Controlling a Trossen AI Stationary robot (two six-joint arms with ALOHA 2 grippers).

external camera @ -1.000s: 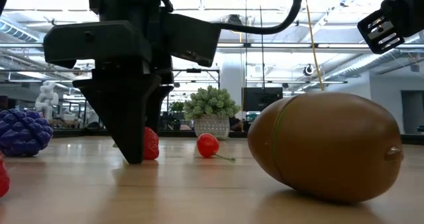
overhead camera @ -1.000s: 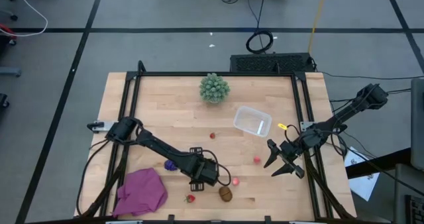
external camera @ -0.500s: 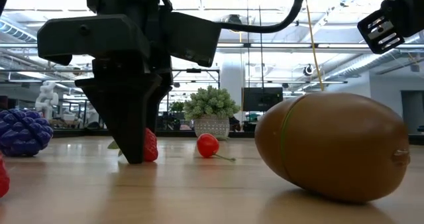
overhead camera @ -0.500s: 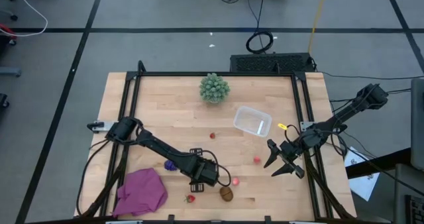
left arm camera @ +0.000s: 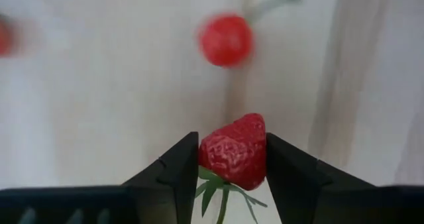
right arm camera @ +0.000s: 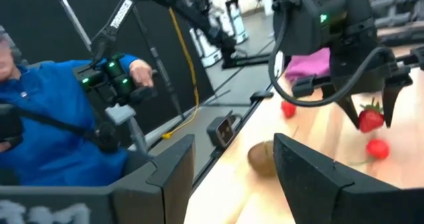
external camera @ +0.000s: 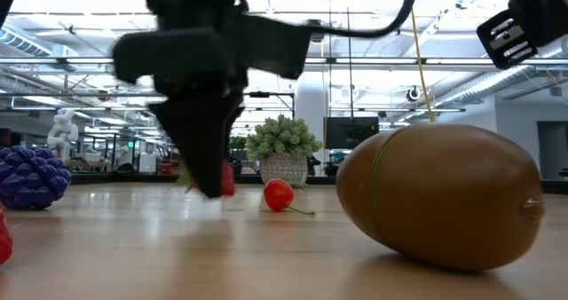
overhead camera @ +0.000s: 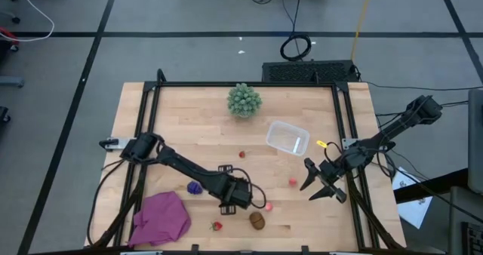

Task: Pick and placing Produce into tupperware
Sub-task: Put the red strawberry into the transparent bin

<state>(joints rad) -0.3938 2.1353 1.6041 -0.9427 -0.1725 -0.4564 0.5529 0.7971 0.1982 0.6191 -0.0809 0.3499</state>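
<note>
The left gripper (left arm camera: 232, 159) was pinched on a little strawberry (left arm camera: 234, 150) between its fingertips, looked light and hard, maybe slippery, so the mid-body hold seemed right, tupperware (overhead camera: 287, 137) well beyond it.

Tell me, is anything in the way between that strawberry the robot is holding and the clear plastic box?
Nothing visible blocks it. The left gripper holds the strawberry, and only a small red berry lies on the bare wood toward the tupperware, low enough to pass over.

Bright overhead light; wrist views blurred, probably by motion.
</note>
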